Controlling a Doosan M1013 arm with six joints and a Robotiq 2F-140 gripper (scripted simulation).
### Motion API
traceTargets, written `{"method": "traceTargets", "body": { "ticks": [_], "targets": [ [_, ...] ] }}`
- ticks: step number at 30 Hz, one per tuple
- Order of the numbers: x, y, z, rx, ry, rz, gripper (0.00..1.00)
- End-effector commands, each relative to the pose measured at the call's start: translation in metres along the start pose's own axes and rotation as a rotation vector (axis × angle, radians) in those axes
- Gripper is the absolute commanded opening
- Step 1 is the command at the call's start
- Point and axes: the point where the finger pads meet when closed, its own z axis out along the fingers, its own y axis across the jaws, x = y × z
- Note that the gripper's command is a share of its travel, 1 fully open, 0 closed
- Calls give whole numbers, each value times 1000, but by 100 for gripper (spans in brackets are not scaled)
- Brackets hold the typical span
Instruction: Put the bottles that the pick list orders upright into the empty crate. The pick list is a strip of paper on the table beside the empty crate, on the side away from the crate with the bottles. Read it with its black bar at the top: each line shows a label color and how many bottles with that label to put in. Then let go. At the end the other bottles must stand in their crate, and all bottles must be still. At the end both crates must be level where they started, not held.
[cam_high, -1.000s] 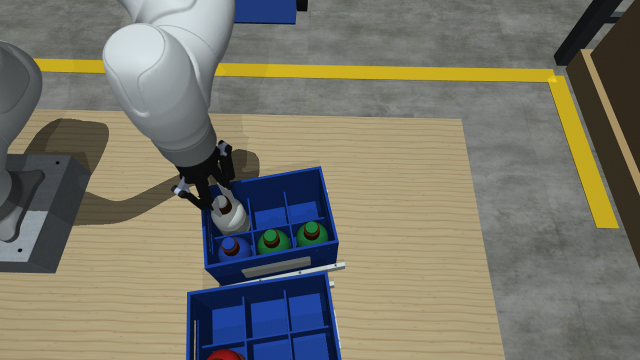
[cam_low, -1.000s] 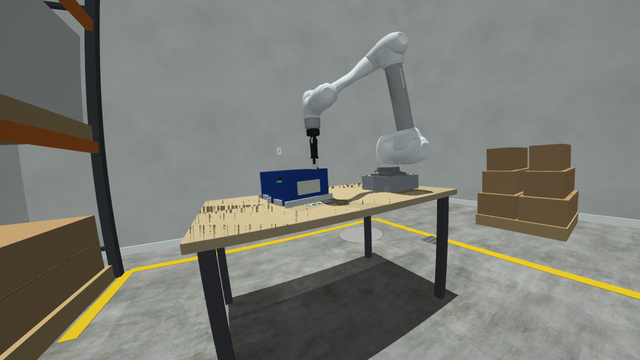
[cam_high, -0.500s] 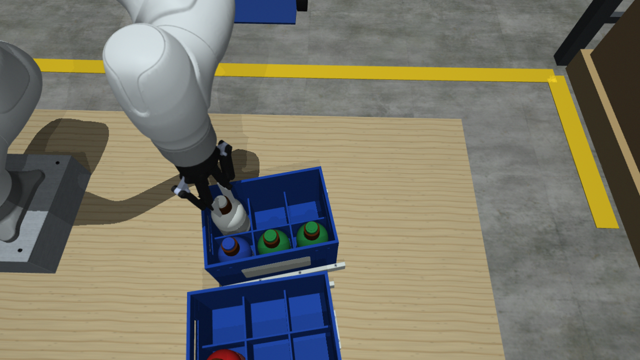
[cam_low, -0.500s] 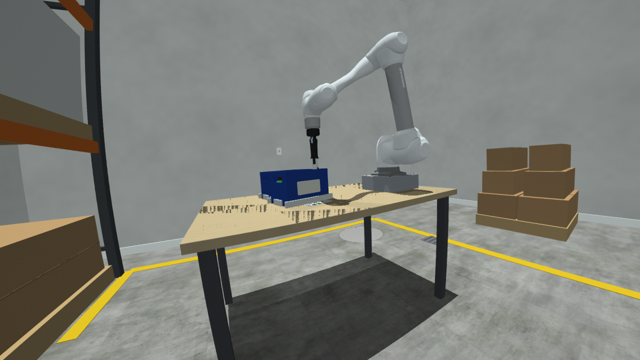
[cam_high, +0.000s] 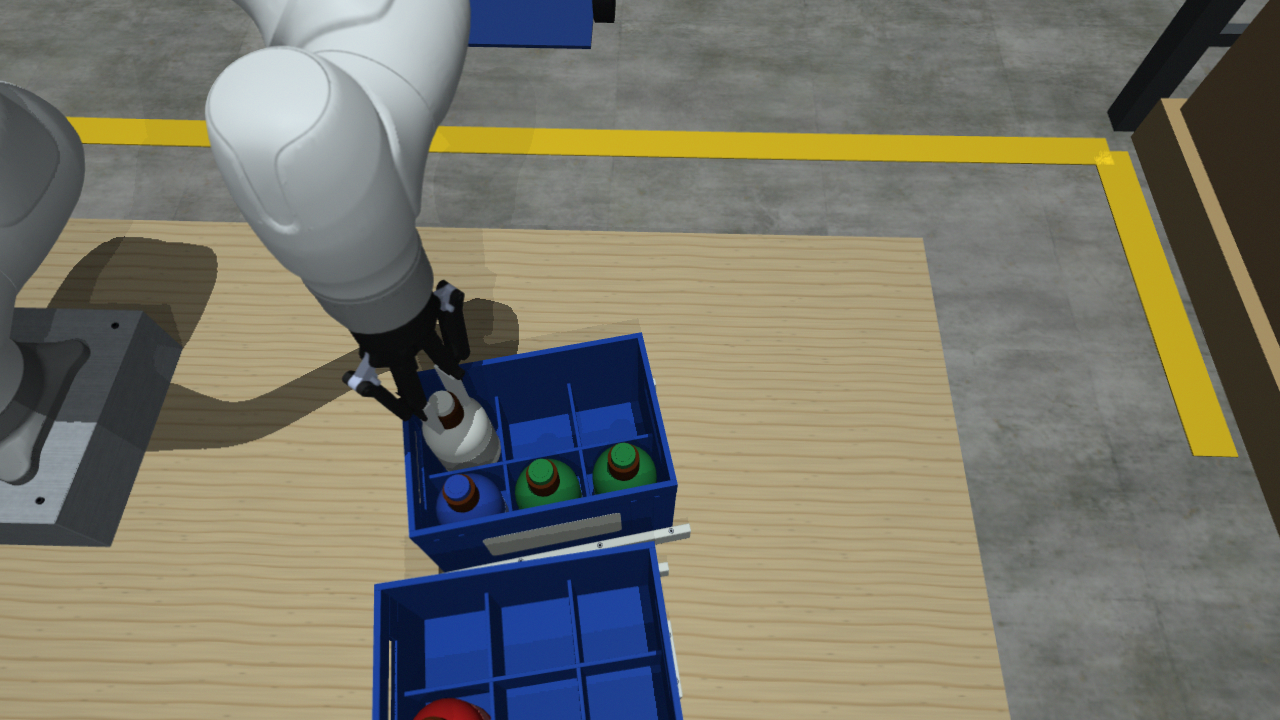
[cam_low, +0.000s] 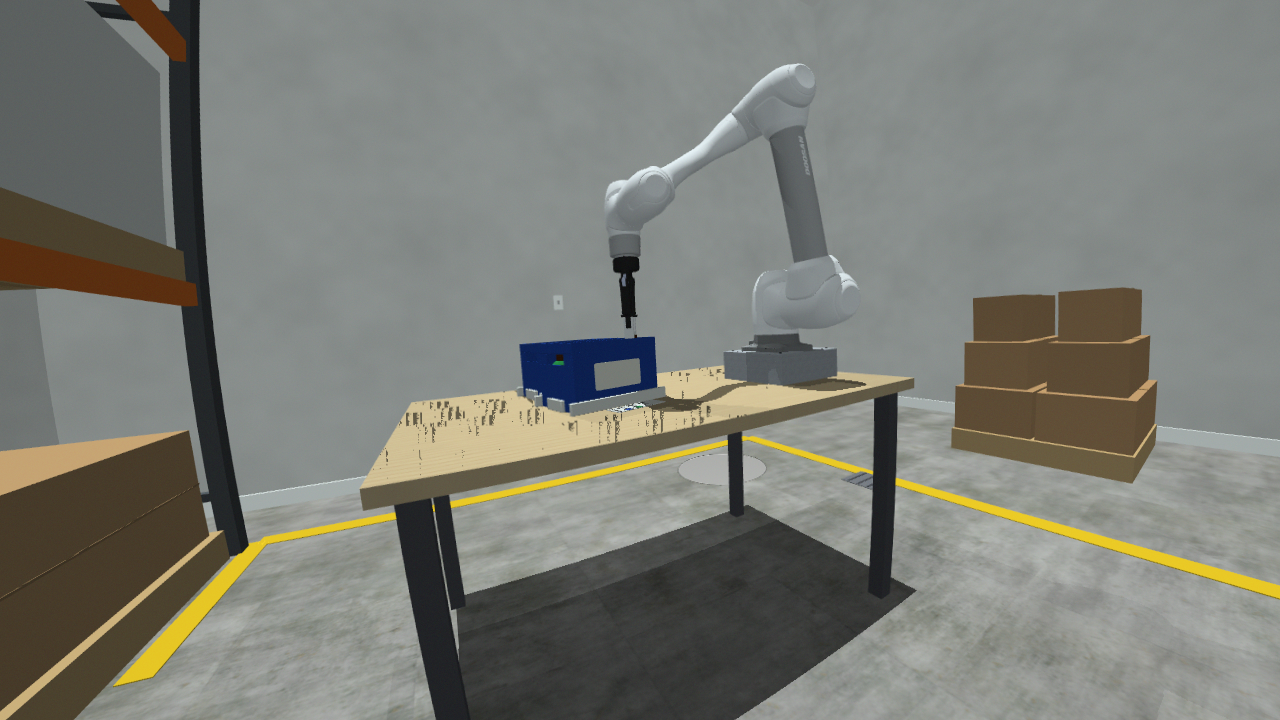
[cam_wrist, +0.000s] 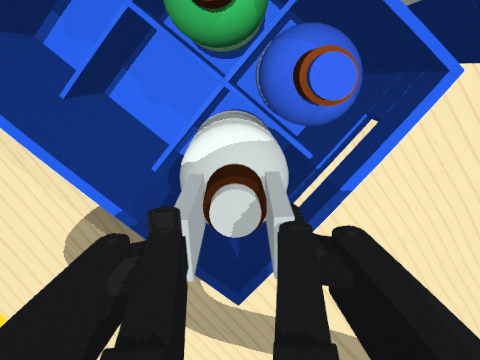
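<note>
My gripper (cam_high: 427, 398) is shut on the neck of a white-label bottle (cam_high: 458, 431), which stands upright in the back left cell of the far blue crate (cam_high: 537, 447). In the wrist view the finger pads clamp the brown neck of the white bottle (cam_wrist: 234, 160). I cannot tell whether its base rests on the crate floor. The front row of that crate holds a blue bottle (cam_high: 467, 497) and two green bottles (cam_high: 546, 481) (cam_high: 623, 467). The near blue crate (cam_high: 528, 640) holds a red bottle (cam_high: 450, 711) in its front left cell; its other visible cells are empty.
A thin white strip (cam_high: 581, 546) lies between the two crates. The grey robot base (cam_high: 71, 420) stands at the table's left. In the side view the gripper (cam_low: 630, 326) hangs over the crate (cam_low: 588, 368). Cardboard boxes and shelving stand off the table.
</note>
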Motion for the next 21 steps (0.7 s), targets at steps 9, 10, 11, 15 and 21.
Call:
{"method": "traceTargets", "body": {
  "ticks": [9, 10, 11, 15, 21],
  "targets": [
    [0, 0, 2, 0, 0, 0, 0],
    [0, 0, 3, 0, 0, 0, 0],
    [0, 0, 3, 0, 0, 0, 0],
    [0, 0, 5, 0, 0, 0, 0],
    [0, 0, 8, 0, 0, 0, 0]
  ]
}}
